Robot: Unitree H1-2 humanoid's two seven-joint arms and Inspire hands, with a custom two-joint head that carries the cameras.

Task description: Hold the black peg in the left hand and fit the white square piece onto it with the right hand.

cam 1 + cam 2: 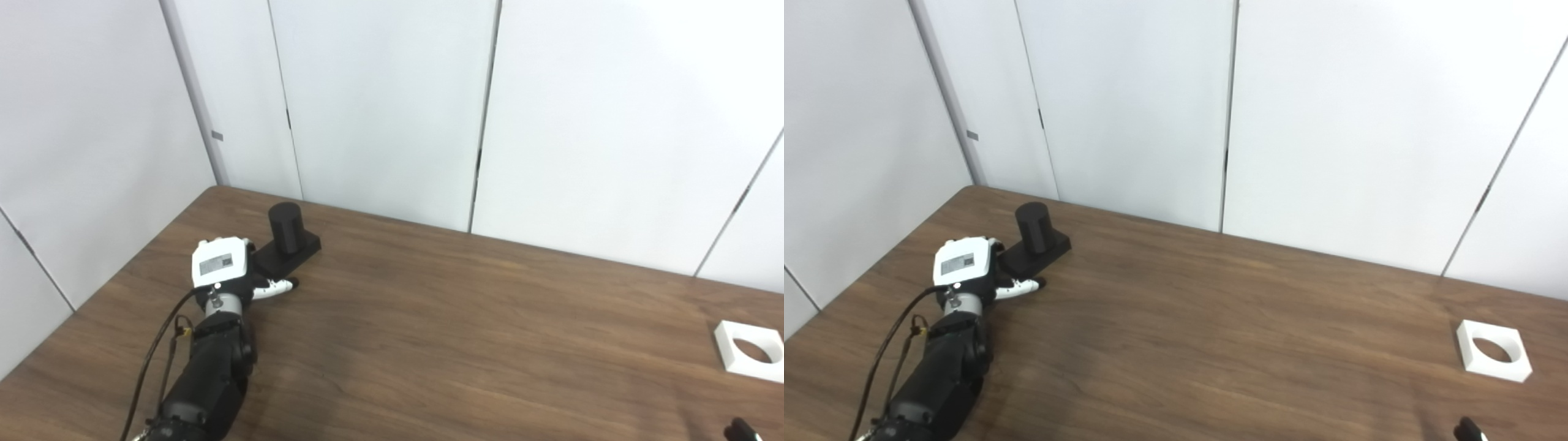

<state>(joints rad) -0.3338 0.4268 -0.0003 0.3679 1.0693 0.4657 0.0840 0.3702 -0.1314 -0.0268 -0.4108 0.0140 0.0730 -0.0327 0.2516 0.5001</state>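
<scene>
Left hand (222,264) fingers at black peg (286,237), grip unclear; white square piece (1494,350) apart.

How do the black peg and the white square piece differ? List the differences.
The black peg is dark, an upright cylinder on a flat base; the white square piece is pale, a low block with a round hole through it.
The black peg stands at the table's far left with the left hand at its base; the white square piece lies alone near the right edge, untouched.
Both rest on the wooden table.
</scene>
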